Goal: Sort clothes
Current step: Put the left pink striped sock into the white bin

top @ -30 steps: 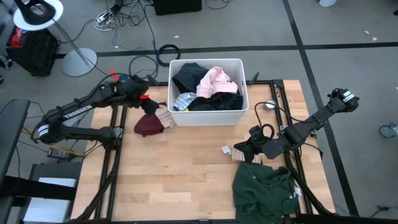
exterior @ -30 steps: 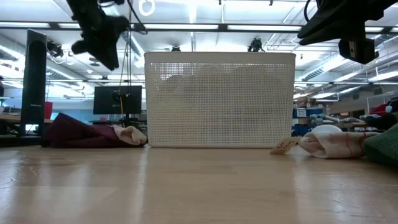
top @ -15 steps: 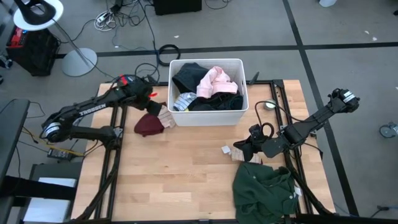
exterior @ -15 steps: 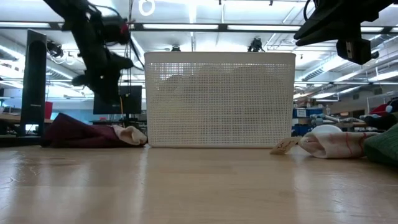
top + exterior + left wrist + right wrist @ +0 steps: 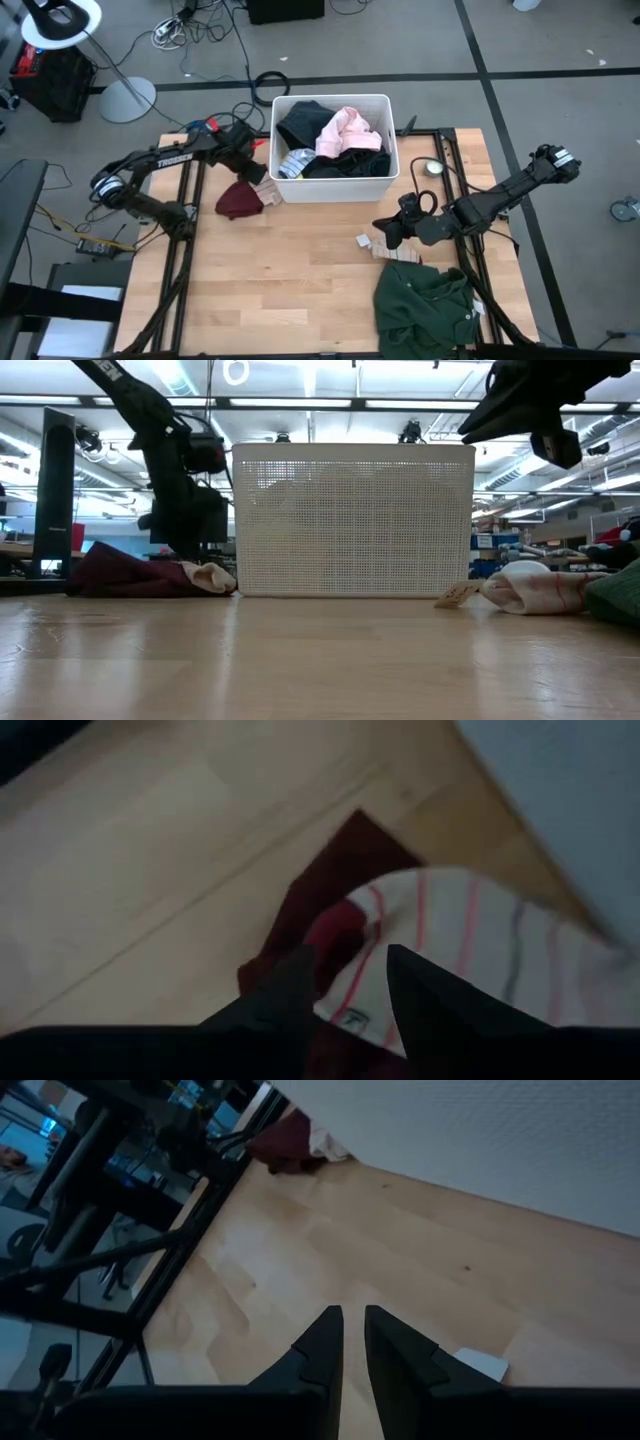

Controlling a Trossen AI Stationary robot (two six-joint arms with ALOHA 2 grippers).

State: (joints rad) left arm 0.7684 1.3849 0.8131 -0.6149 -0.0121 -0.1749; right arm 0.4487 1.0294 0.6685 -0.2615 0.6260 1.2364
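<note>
A maroon piece (image 5: 238, 202) and a red-striped white sock (image 5: 267, 188) lie on the table left of the white bin (image 5: 332, 98). My left gripper (image 5: 256, 170) is open and low over them. In the left wrist view (image 5: 350, 960) its fingers straddle the sock's edge (image 5: 450, 940) beside the maroon piece (image 5: 335, 880). My right gripper (image 5: 383, 228) is shut and empty, high above the table (image 5: 540, 415), over a light sock (image 5: 397, 252). A dark green top (image 5: 425, 300) lies at the near right. The bin holds a black top (image 5: 300, 125) and a pink piece (image 5: 345, 130). My left gripper comes down from above at the striped sock's end (image 5: 375, 970) where it overlaps the maroon piece, with one finger on each side. I cannot tell whether the fingers touch the cloth.
A small white tag (image 5: 362, 240) lies beside the light sock (image 5: 535, 588). The bin's perforated wall (image 5: 350, 520) stands close to the right of my left gripper (image 5: 188, 550). Bare wood spreads across the table's near left (image 5: 270, 290).
My left gripper has moved toward the bin and down, from well above the table to just over the maroon piece and striped sock. My right gripper has shifted slightly toward the far left. The clothes have not moved.
</note>
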